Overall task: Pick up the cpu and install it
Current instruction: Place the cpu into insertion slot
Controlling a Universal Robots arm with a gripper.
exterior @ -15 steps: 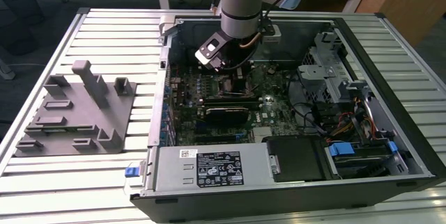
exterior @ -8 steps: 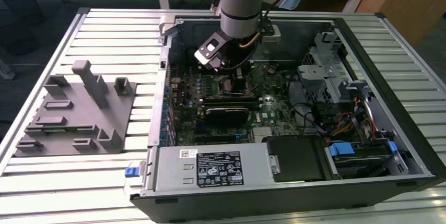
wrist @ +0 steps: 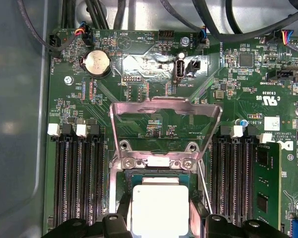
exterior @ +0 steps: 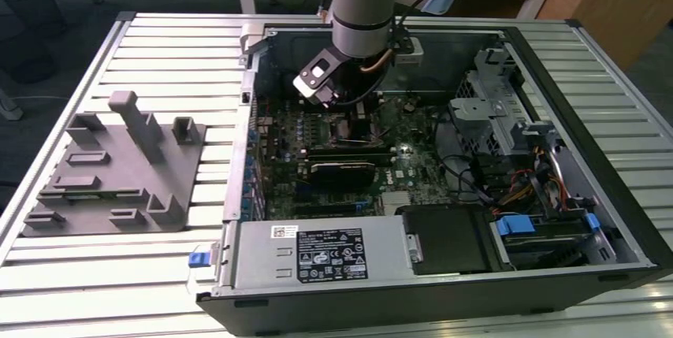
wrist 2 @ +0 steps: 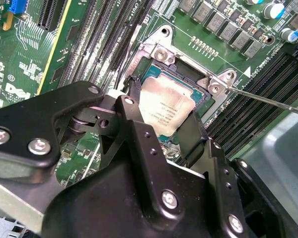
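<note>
The cpu (wrist: pixel 160 208) is held by opposite edges in the closed fingers of the gripper (wrist 2: pixel 161 111), at the socket (wrist: pixel 123 179), 12 o'clock from the black module (exterior: pixel 339 169) in the exterior view. It should be kept level and square.

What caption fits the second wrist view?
Arm's gripper holds the cpu at the open motherboard socket.

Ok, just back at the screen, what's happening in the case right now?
The arm's gripper is inside the open computer case, over the motherboard socket. It is closed on the cpu, its fingers against two opposite edges, with the chip at the socket opening. The socket's metal load plate is flipped open, clear of the chip. Whether the chip is fully seated cannot be told.
</note>
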